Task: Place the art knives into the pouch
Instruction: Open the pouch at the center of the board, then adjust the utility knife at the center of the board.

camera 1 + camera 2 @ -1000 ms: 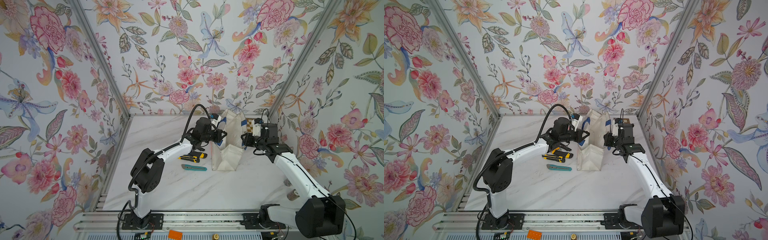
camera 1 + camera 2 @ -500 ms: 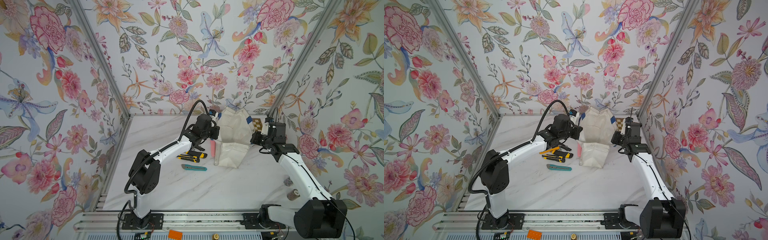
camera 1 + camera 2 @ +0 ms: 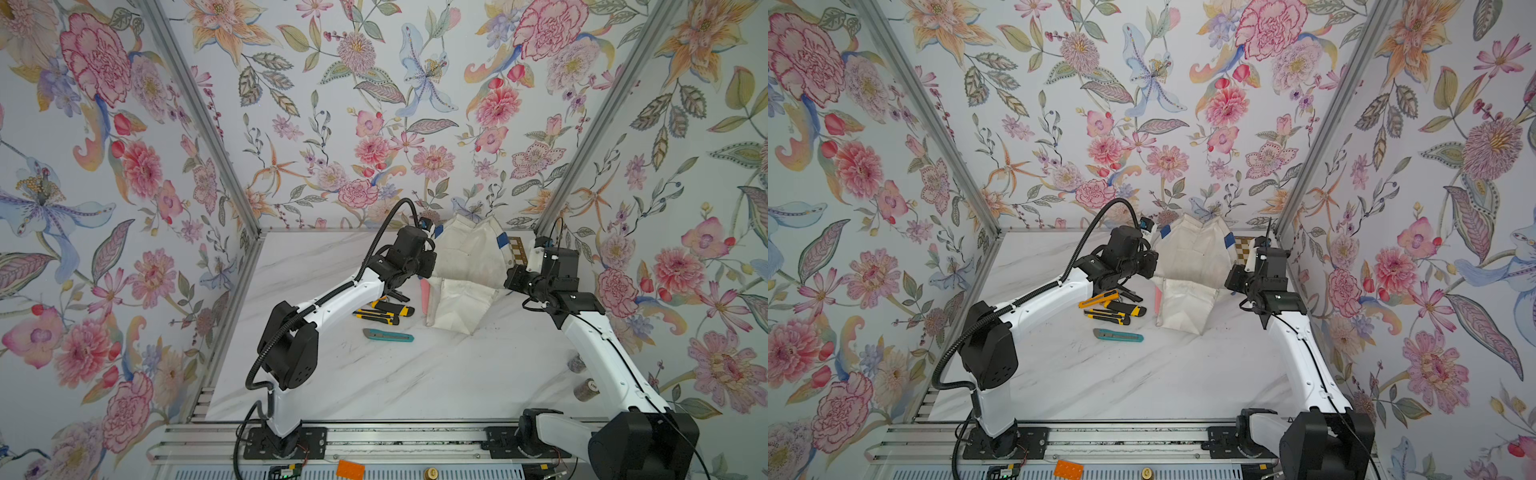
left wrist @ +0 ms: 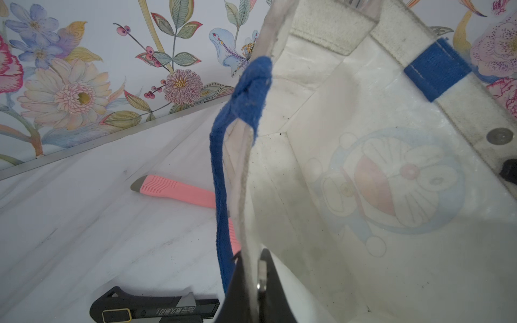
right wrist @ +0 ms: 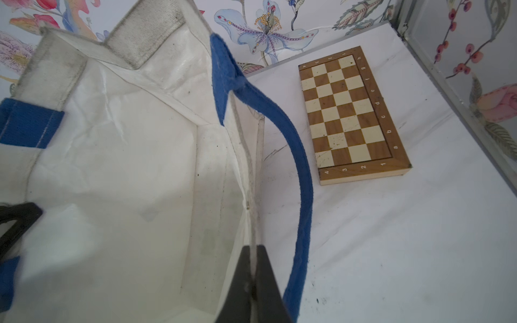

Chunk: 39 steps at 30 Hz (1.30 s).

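The pouch (image 3: 469, 257) (image 3: 1192, 257), white canvas with blue straps, stands at the back of the table with its mouth stretched wide between both arms. My left gripper (image 4: 253, 268) is shut on one side of the pouch rim (image 4: 243, 195), and a blue strap (image 4: 221, 173) hangs beside it. The right gripper (image 5: 253, 251) is shut on the opposite rim (image 5: 251, 167). A faint cartoon cat (image 4: 391, 179) shows through the pouch wall. A pink art knife (image 4: 173, 190) (image 3: 424, 297) lies on the table against the pouch's outer left side. Nothing lies inside the pouch (image 5: 126, 167).
Yellow-and-black knives (image 3: 386, 309) (image 3: 1117, 307) and a teal knife (image 3: 388, 335) (image 3: 1118, 335) lie left of the pouch, under the left arm. A wooden chequered board (image 5: 349, 112) (image 3: 1246, 249) sits in the back right corner. Two small cylinders (image 3: 584, 388) stand near the right wall.
Both arms have moved apart, pulling the pouch from a narrow fold into a wide open mouth. The pink knife beside the pouch now shows.
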{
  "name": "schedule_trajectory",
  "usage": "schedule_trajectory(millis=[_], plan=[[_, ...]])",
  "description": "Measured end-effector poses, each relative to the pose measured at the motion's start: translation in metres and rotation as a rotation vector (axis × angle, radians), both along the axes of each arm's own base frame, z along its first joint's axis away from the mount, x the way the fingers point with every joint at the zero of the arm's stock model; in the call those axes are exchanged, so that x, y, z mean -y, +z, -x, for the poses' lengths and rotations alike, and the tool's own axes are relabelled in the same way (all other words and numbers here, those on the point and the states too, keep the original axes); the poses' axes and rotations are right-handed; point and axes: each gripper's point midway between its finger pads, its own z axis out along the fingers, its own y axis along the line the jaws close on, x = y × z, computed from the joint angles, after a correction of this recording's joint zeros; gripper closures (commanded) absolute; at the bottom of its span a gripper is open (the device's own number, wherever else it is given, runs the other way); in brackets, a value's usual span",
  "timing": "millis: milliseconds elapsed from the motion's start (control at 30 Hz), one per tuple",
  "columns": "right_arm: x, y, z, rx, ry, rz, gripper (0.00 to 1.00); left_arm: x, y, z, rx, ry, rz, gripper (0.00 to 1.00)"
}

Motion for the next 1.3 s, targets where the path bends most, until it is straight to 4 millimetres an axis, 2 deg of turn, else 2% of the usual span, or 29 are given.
schedule_trajectory(millis=[67,133,200,333,433,533,600,733,833,867,933,1100,1233,1300], plan=[[-0.002,-0.002,0.001,-0.007,0.011,-0.009,1.0,-0.003,0.002,-0.003,0.019,0.006,-0.016,0.59],[-0.004,-0.003,0.001,-0.01,0.018,-0.013,1.0,-0.008,0.006,-0.006,0.04,0.015,-0.035,0.41],[-0.005,-0.002,0.0,-0.006,0.023,-0.018,1.0,-0.018,0.011,-0.006,0.066,0.035,-0.054,0.31],[-0.008,-0.002,0.001,-0.004,0.037,-0.028,1.0,-0.05,0.025,0.008,0.113,0.092,-0.091,0.22],[-0.009,-0.001,0.0,-0.002,0.043,-0.032,0.96,-0.073,0.034,0.019,0.144,0.141,-0.108,0.21],[-0.01,-0.001,0.0,0.001,0.05,-0.036,0.92,-0.091,0.029,0.027,0.149,0.183,-0.141,0.2],[-0.011,0.0,0.0,0.004,0.056,-0.04,0.91,-0.1,0.013,0.032,0.126,0.196,-0.18,0.2],[-0.012,0.005,0.0,0.022,0.062,-0.044,0.8,-0.117,-0.046,0.047,0.019,0.188,-0.299,0.21],[-0.012,0.011,0.003,0.049,0.068,-0.044,0.79,-0.125,-0.082,0.058,-0.06,0.166,-0.37,0.22],[-0.013,0.013,0.005,0.055,0.073,-0.048,0.77,-0.126,-0.09,0.06,-0.077,0.16,-0.384,0.22],[-0.015,0.017,0.007,0.067,0.081,-0.062,0.64,-0.127,-0.107,0.065,-0.113,0.14,-0.41,0.21],[-0.019,0.022,0.011,0.081,0.097,-0.083,0.52,-0.127,-0.142,0.072,-0.184,0.102,-0.466,0.21],[-0.021,0.024,0.014,0.088,0.102,-0.093,0.5,-0.128,-0.164,0.082,-0.241,0.067,-0.497,0.2],[-0.022,0.026,0.015,0.092,0.104,-0.101,0.45,-0.13,-0.171,0.087,-0.26,0.054,-0.505,0.2]])
